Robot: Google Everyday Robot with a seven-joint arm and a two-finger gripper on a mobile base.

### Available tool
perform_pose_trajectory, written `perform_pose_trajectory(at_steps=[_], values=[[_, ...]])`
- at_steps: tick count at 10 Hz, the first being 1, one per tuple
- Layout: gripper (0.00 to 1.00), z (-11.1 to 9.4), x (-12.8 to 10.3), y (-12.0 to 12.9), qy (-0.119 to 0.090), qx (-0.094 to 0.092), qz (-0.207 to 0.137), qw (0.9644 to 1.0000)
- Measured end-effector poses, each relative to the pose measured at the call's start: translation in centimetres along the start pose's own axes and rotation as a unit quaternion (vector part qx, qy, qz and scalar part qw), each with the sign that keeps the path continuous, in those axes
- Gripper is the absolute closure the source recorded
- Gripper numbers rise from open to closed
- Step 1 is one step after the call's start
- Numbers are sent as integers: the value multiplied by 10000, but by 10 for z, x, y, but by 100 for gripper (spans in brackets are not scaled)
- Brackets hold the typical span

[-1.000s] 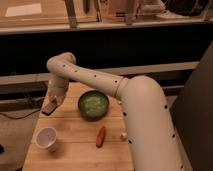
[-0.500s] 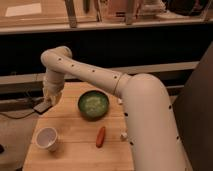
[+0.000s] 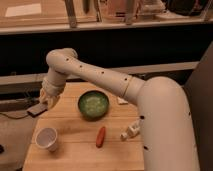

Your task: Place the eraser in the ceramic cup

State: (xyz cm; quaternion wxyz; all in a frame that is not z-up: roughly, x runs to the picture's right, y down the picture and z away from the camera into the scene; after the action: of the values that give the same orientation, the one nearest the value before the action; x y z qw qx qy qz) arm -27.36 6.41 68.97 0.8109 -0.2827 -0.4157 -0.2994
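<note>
My gripper [image 3: 44,102] is at the table's far left edge, above and behind the ceramic cup. It is shut on the eraser [image 3: 36,109], a small flat dark block that sticks out from the gripper's tip past the table's left edge. The ceramic cup [image 3: 46,138], plain white and tapered, stands upright at the front left of the wooden table [image 3: 75,150], a little nearer the camera than the gripper. I see nothing inside the cup.
A green bowl [image 3: 93,105] sits mid-table, right of the gripper. An orange-red carrot-shaped thing [image 3: 100,136] lies in front of it. A small white object [image 3: 131,131] lies to the right by the arm's base. A white tag [image 3: 121,100] lies just right of the bowl.
The gripper has risen a little at the table's left edge, with the dark block at its tip. The cup, bowl and carrot have not moved.
</note>
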Motion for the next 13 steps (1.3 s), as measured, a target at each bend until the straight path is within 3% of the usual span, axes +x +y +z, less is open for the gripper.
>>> perform_pose_trajectory(at_steps=[3,7,13], values=[[100,-5,-19,8,-363,33,126,9993],[100,-5,-50,22,-811,-191,291,9961],[100,21,-80,41,-1342,-426,448,9890]])
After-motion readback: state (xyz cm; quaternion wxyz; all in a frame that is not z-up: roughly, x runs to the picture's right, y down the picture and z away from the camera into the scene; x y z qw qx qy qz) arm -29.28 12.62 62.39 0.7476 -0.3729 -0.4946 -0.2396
